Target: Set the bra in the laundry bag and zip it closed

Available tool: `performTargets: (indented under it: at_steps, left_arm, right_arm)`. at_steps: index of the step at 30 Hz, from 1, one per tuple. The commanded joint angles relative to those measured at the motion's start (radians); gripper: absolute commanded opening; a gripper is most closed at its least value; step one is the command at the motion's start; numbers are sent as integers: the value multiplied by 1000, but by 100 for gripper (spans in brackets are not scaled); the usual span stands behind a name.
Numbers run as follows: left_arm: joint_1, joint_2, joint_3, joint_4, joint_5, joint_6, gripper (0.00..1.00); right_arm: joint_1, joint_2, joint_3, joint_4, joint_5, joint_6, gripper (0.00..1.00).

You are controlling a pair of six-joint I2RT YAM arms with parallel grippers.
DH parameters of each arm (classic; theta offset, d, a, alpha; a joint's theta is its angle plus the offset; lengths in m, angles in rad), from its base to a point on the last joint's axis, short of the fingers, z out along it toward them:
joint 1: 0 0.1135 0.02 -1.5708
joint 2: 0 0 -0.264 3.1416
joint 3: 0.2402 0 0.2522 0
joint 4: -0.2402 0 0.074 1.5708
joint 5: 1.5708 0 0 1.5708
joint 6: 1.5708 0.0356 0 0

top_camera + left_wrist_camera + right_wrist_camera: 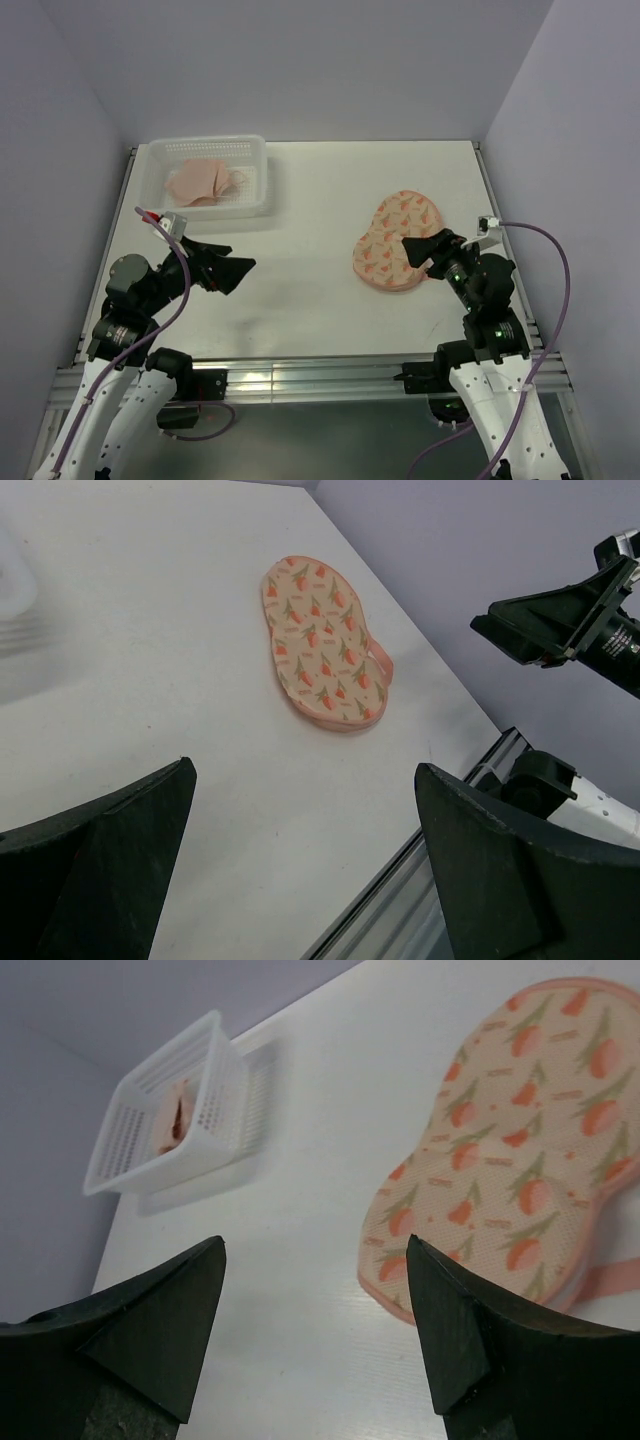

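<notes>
The laundry bag (396, 242) is printed peach with small red-orange wedges and edged in pink. The bra (203, 182) is coloured plain pale peach-pink, and the basket (258, 178) is moulded in white lattice.

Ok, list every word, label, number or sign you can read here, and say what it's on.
Nothing is legible in any view.
Laundry bag: small brownish marks between the printed motifs may be lettering, but they are too small and blurred to read.
White lattice basket and bra: no writing visible.
</notes>
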Motion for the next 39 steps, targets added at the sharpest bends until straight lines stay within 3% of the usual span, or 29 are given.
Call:
performTargets:
  at_steps: [1,6,8,10,12,20,23,24,26,28,33,39]
  left_arm:
    - [3,-20,15,4,24,31,99]
    - [3,-37,4,-19,10,40,99]
    - [3,-46,3,-22,13,42,99]
    - [0,-51,0,-18,18,39,99]
    - [-3,-54,-3,-18,12,36,99]
    - [-20,-72,-17,-12,-15,20,99]
    - [-32,-77,-23,-13,-19,19,99]
    - [-41,-76,-23,-13,-22,19,99]
    - [-50,-68,-20,-22,-18,24,99]
    - [-60,-63,-23,-24,-16,25,97]
    - [-66,-69,-22,-27,-16,28,89]
    - [-72,-73,-23,-28,-21,25,82]
  right_arm:
    - [6,-35,45,-95,190,-14,80]
    - [6,-31,9,-123,304,1,71]
    - [6,0,-14,-109,318,15,64]
    - [4,35,-31,-93,339,30,44]
    - [4,64,-46,-73,367,47,37]
    - [-10,264,-80,44,480,64,35]
    - [-31,337,-103,126,491,59,47]
    - [-43,366,-100,141,502,58,56]
    - [-98,452,-80,171,488,49,59]
    - [-147,527,-72,202,412,44,58]
    - [-215,652,-61,315,283,49,46]
    - [-217,799,-40,385,220,75,44]
